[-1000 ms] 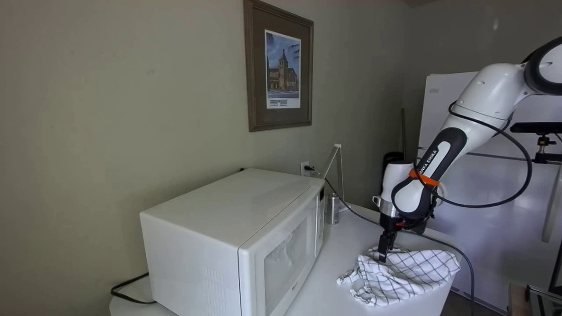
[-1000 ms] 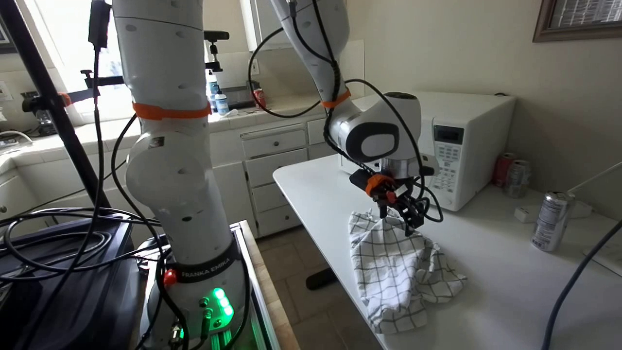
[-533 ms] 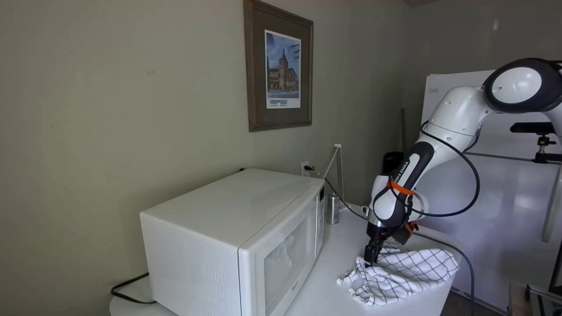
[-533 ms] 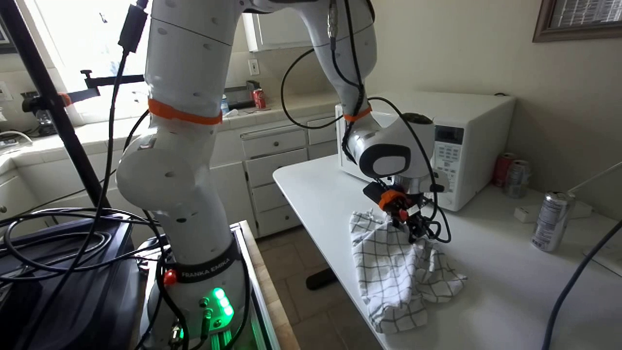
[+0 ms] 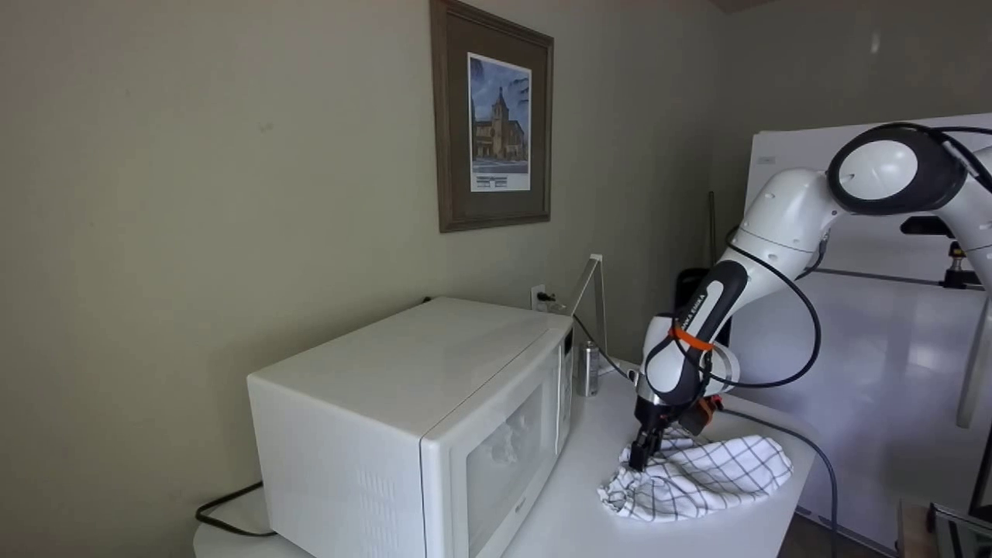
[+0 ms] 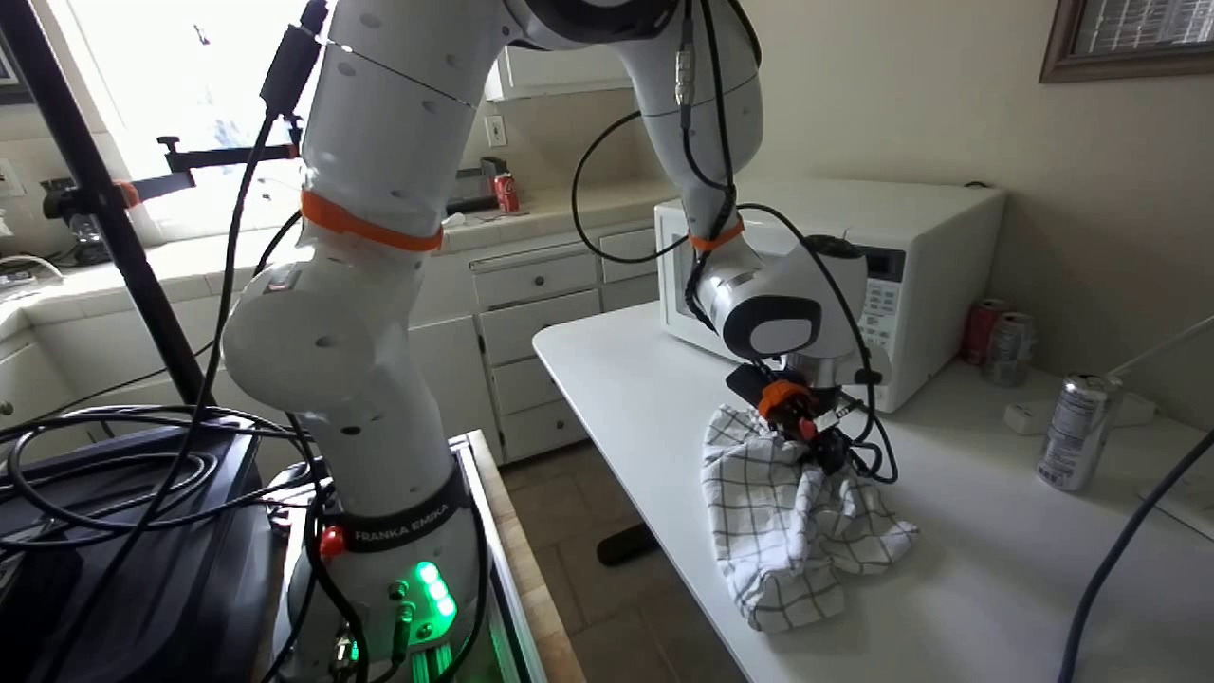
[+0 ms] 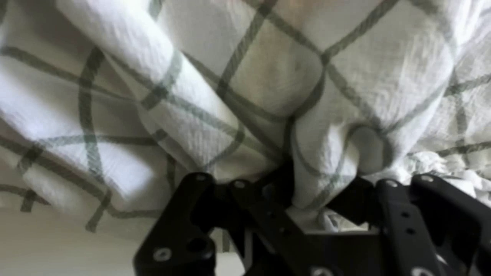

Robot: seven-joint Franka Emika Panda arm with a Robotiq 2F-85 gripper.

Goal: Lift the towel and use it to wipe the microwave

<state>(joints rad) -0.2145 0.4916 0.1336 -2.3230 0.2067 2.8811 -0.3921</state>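
A crumpled white towel (image 5: 717, 473) with dark grid lines lies on the table in both exterior views and fills most of the wrist view. My gripper (image 7: 318, 188) points down into it, its jaws drawn in on a fold of the cloth that stands up between the black fingers (image 7: 278, 184). In an exterior view the gripper (image 5: 642, 453) is at the towel's side nearer the microwave (image 5: 403, 372). The white microwave stands against the wall, its door facing the towel. The fingertips are sunk in the cloth and partly hidden.
A silver can (image 6: 1076, 432) stands upright on the white table (image 6: 967, 607), and two more cans (image 6: 1010, 349) are beside the microwave. A dark cable (image 5: 775, 426) runs across the table. The table edge (image 6: 654, 526) lies close along the towel.
The arm has moved down and toward the microwave. My jaws have closed in on the towel, and the cloth has bunched and shifted slightly the same way.
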